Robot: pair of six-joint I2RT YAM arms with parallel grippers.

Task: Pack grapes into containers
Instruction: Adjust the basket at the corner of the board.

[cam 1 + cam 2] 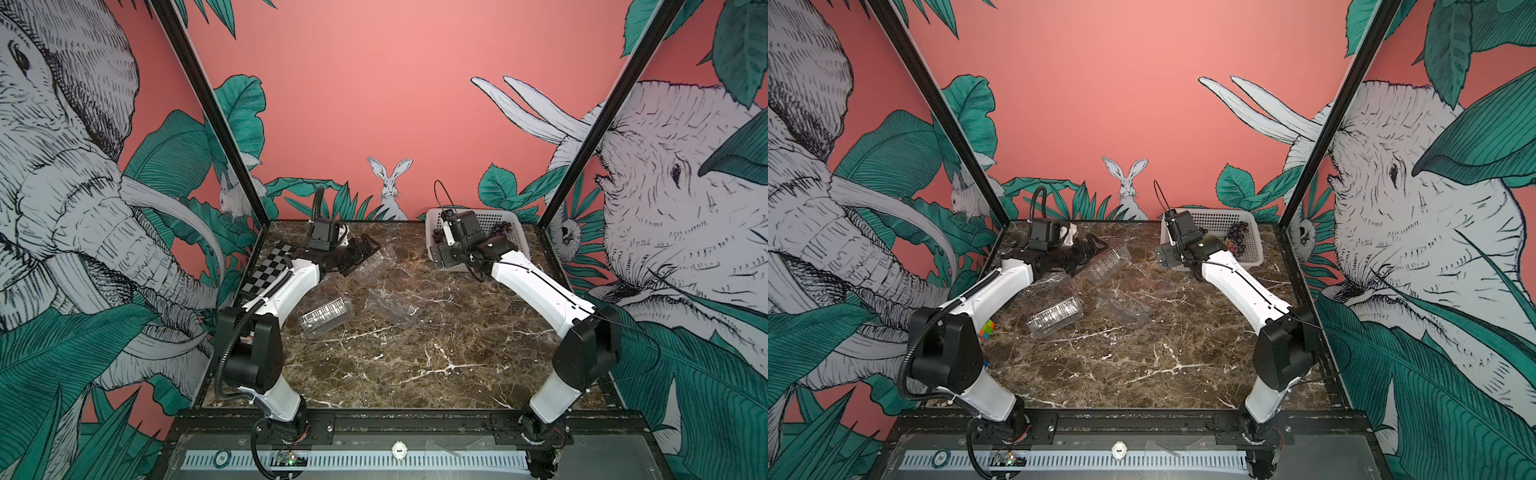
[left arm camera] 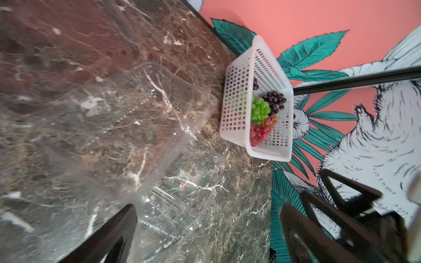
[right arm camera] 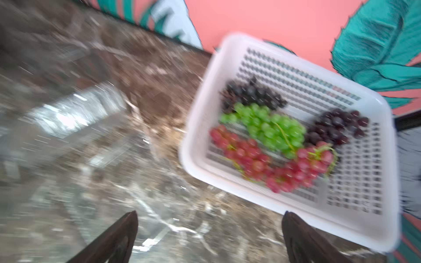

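The left pincer is spread wide and empty, just beside a clear clamshell container at the worktop's 11 o'clock. The right pincer, also spread and empty, hangs near the white perforated basket at 1 o'clock, which holds red, green and dark grapes. A second clamshell and a third clamshell lie near the centre.

Left fingers, right fingers wide apart
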